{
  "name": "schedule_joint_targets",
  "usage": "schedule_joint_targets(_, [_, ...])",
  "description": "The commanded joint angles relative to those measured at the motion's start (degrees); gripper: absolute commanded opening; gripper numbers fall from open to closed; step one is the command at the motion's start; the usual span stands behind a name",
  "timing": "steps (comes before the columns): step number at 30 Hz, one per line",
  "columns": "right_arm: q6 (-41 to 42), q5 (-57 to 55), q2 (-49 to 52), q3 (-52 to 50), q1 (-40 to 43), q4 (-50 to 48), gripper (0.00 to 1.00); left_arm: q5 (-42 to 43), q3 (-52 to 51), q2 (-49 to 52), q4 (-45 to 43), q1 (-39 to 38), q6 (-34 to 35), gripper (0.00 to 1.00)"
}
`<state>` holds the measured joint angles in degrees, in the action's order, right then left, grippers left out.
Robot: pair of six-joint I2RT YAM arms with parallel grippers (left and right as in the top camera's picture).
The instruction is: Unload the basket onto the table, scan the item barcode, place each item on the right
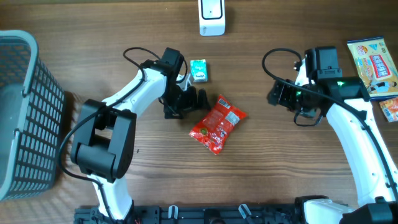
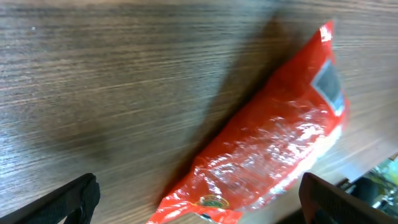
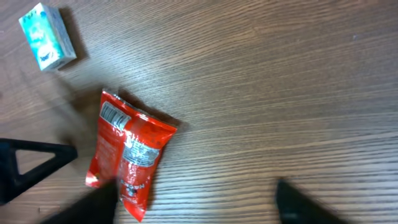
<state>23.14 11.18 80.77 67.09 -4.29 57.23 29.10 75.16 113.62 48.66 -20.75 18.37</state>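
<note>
Left gripper (image 1: pixel 198 101) spread wide, holding nothing; red snack bag (image 1: pixel 217 123) lies flat on the table just ahead of its fingertips; teal carton (image 1: pixel 198 71) near its side; right gripper (image 1: pixel 278 94), blurred, fingers parted and empty, well apart from the bag; white scanner (image 1: pixel 212 17) beyond the carton.

light: bright, even | shadows: soft | glare: red packet (image 2: pixel 267 143) | wrist views: blurred

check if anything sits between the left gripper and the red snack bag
Nothing visible does. The open left gripper sits right at the red snack bag, with no object between them. The teal box lies off to one side, out of that path.
</note>
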Motion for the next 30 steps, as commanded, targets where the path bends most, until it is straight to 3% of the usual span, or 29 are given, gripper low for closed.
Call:
schedule_joint_targets(1, [-0.4, 5.9, 1.2, -0.1, 0.0, -1.6, 0.34, -2.6, -4.9, -0.4, -2.0, -0.3, 3.1, 0.98])
schedule_joint_targets(3, [-0.5, 9.4, 2.5, -0.1, -0.6, -3.3, 0.29, -2.6, -7.1, -0.4, -4.6, -0.3, 4.8, 0.83])
schedule_joint_targets(4, [-0.4, 9.9, 3.6, -0.1, -1.1, -4.0, 0.29, -0.1, -8.9, -0.4, -7.6, -0.3, 5.0, 0.81])
schedule_joint_targets(7, [-0.5, 9.9, 6.2, -0.1, -1.9, -4.2, 0.41, 8.6, -12.5, -0.4, -13.7, -0.4, 5.0, 0.90])
schedule_joint_targets(11, [-0.5, 10.3, 9.1, -0.1, -1.9, -3.7, 0.43, 10.5, -15.6, -0.3, -17.0, -2.0, 5.6, 0.94])
schedule_joint_targets(16, [-0.5, 15.1, 12.0, -0.1, -1.9, -6.5, 0.26, 9.5, -15.7, -0.3, -19.6, -6.1, 13.8, 0.92])
schedule_joint_targets(18, [-0.4, 16.5, 14.2, -0.1, -1.9, -7.5, 0.20, 7.6, -15.7, -0.3, -20.9, -8.1, 16.4, 0.81])
schedule_joint_targets(20, [-0.5, 16.8, 16.6, -0.1, -1.9, -8.0, 0.19, 5.6, -15.7, -0.3, -20.9, -9.4, 18.4, 0.71])
schedule_joint_targets(26, [-0.7, 25.0, 26.6, -0.1, -1.9, -10.7, 0.05, 5.3, -15.7, -0.3, -21.4, -9.8, 22.7, 0.63])
schedule_joint_targets(30, [-0.7, 26.6, 31.5, -0.1, -2.9, -10.6, 0.04, 5.3, -15.7, -0.3, -22.8, -11.0, 24.0, 0.62])
